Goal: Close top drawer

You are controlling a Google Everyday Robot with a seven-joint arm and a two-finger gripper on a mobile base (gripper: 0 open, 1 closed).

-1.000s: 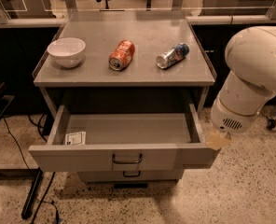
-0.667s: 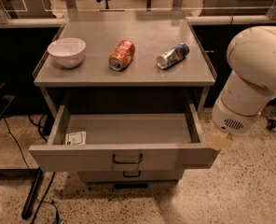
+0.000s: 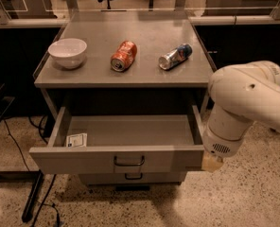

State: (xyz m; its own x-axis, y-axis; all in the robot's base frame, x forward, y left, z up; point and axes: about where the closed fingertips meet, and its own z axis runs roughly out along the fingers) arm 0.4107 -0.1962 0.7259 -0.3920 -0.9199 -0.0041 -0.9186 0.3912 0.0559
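The top drawer (image 3: 83,161) of the grey metal cabinet stands pulled well out. Its wide front panel has a dark wire handle (image 3: 129,162) at centre, and a small white card (image 3: 76,140) lies inside at the front left. My gripper (image 3: 211,163) hangs from the white arm (image 3: 246,100) at the right. Its tan tip is at the right end of the drawer's front panel, touching it or very close to it.
On the cabinet top (image 3: 97,77) lie a white bowl (image 3: 67,52), an orange can (image 3: 123,56) and a silver-blue can (image 3: 175,56), both cans on their sides. A lower drawer front (image 3: 97,178) shows beneath. Cables and a dark stand leg (image 3: 33,200) lie on the floor at left.
The arm has come down and slightly left, bringing the gripper from beside the drawer's right side to the right end of its front panel. The drawer remains open.
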